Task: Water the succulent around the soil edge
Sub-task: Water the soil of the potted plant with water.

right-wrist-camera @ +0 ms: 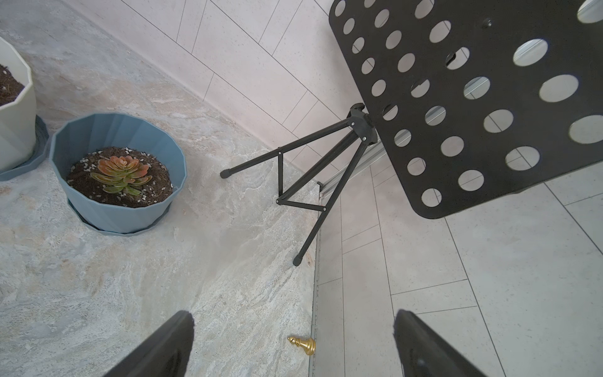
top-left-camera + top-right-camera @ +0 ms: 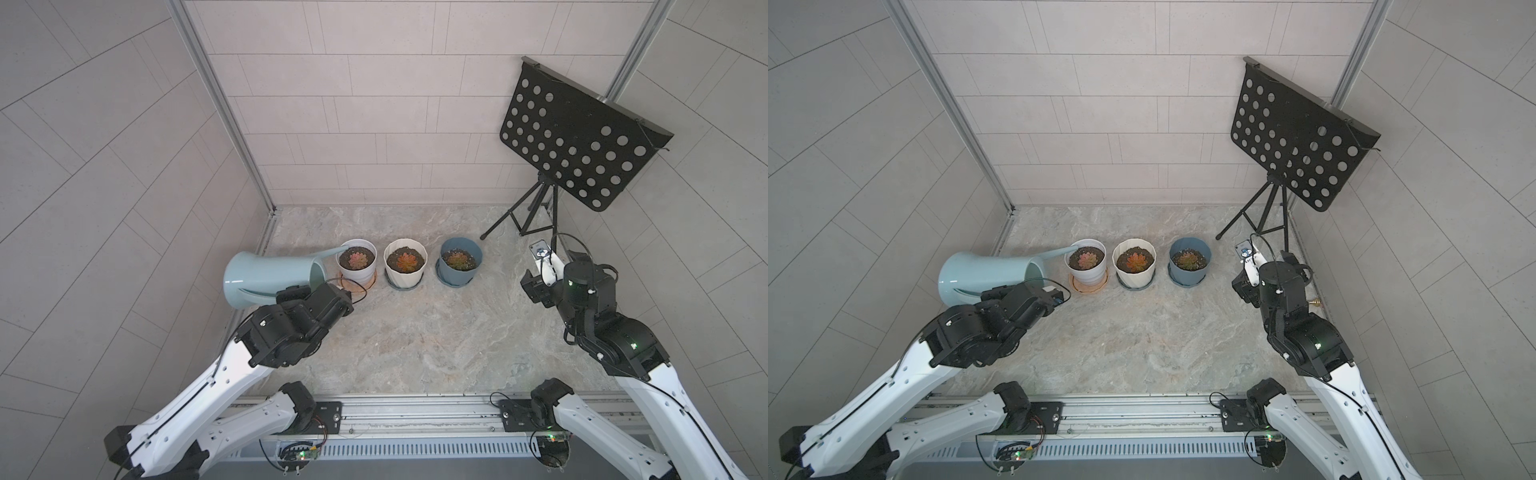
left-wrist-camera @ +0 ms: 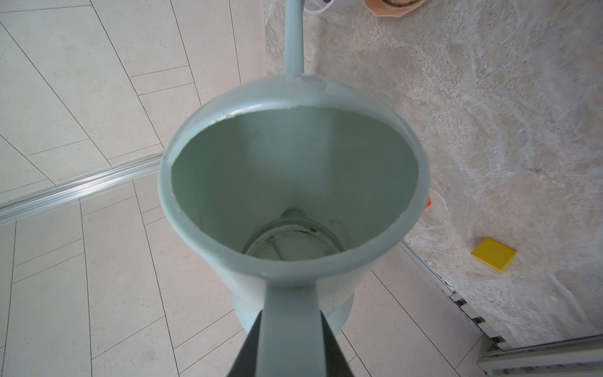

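A pale blue watering can point(image 2: 266, 274) hangs tipped on its side at the left, and its thin spout point(image 2: 332, 250) reaches over the rim of the white pot point(image 2: 357, 272). The spout tip sits above the soil at the far-left edge, beside the pink succulent point(image 2: 356, 259). My left gripper point(image 3: 290, 342) is shut on the can's handle, with dark fingers point(image 3: 248, 346) on both sides of it. The can's mouth point(image 3: 293, 182) faces the left wrist camera. My right gripper point(image 1: 293, 329) stands open and holds nothing, at the right near the table's edge.
A cream pot point(image 2: 405, 272) and a blue pot point(image 2: 460, 272) with succulents stand right of the white one. A black music stand point(image 2: 582, 137) fills the back right corner. A gold chess piece point(image 1: 303, 344) lies at the right edge. A yellow block point(image 3: 494, 254) lies under my left arm.
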